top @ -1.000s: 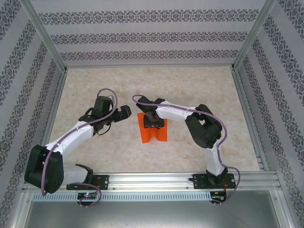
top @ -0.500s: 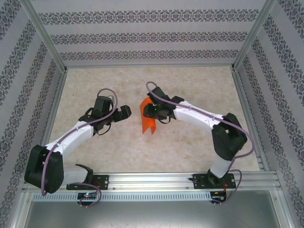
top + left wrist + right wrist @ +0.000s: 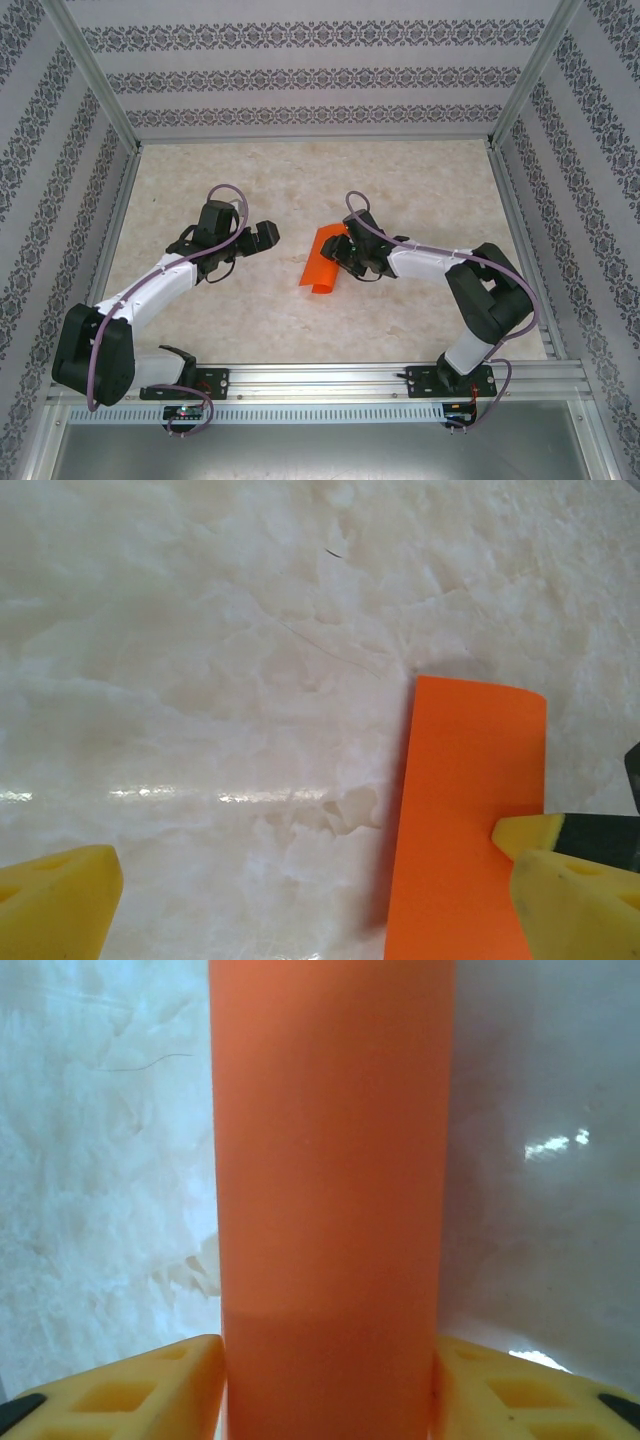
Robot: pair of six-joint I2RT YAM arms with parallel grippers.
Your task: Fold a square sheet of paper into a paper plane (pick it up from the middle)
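The square sheet of paper (image 3: pixel 321 263) is seen as a narrow orange band, folded or curled, near the middle of the bench (image 3: pixel 420 180). It is gripped about midway along its length by the right claw (image 3: pixel 347 255). In the right wrist view the band (image 3: pixel 330 1160) is flanked by both yellow fingers (image 3: pixel 150 1390), which are pressed against its two long edges. The left claw (image 3: pixel 262 236) is held wide open and empty, a little to the left of the paper. The same orange band (image 3: pixel 468 810) is caught at the right of the left wrist view, beside one finger (image 3: pixel 575 900).

Thin paper squeezed edgewise gives little to hold, so the band could be buckled or let slip. A crooked crease could be set if it is laid down skewed. It could be torn if it is pulled by both claws at once.

Whether the band is resting on the bench or lifted off it cannot be told. The number of layers cannot be made out. The near end is cut off in both wrist views, and the grip point is covered by the claw from above.
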